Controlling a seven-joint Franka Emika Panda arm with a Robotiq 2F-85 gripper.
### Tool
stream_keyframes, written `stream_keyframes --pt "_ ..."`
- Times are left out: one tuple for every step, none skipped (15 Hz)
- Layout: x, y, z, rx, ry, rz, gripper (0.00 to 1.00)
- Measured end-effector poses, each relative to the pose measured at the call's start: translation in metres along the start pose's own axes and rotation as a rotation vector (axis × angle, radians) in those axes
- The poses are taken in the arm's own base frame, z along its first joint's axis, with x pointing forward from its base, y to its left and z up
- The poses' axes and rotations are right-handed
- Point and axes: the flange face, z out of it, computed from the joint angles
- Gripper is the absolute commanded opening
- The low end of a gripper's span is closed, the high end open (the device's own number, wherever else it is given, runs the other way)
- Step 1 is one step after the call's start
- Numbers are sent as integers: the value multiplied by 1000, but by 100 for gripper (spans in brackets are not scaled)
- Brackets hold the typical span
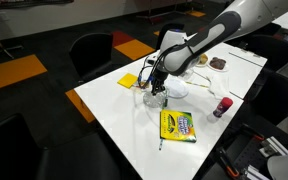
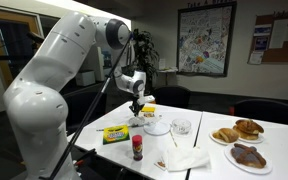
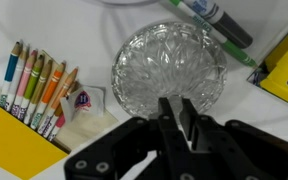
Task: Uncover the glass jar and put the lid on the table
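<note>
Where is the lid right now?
Wrist view: the lid lies centre frame, just beyond the tool, with the crayon box to its left and a marker upper right.

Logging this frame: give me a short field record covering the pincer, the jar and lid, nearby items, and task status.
pincer: fingers together, nothing between them, just short of the jar
glass jar: cut glass, standing on the table
lid: appears on the jar; seam hard to see from above
crayon box: open, beside the jar
small bottle: near the table edge, apart from the jar
task status: jar not yet uncovered
</note>
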Motion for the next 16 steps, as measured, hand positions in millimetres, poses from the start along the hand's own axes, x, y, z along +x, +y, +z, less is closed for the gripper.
stream_keyframes --pt "1 0 0 0 0 -8 4" --pt "1 -1 0 0 0 -13 4" --pt "1 -1 0 1 0 -14 40" --pt "1 0 0 0 0 -14 41" --pt "1 0 0 0 0 -13 48" --pt "0 0 1 0 -1 -12 54" --pt "-2 1 0 -1 -2 -8 62" --pt "-5 2 0 -1 -2 -1 68" --pt "-9 4 -1 -3 -3 8 76" --pt "-14 7 -1 -5 -4 19 82" --pt "-20 9 -3 -7 -6 33 90" --pt "-27 12 -4 -10 -8 50 96" --pt "-34 15 -6 -14 -9 68 99" --pt "-41 18 -8 -18 -7 89 100" --pt "-47 22 -13 -24 -4 112 100" --pt "-52 25 -19 -31 3 138 100"
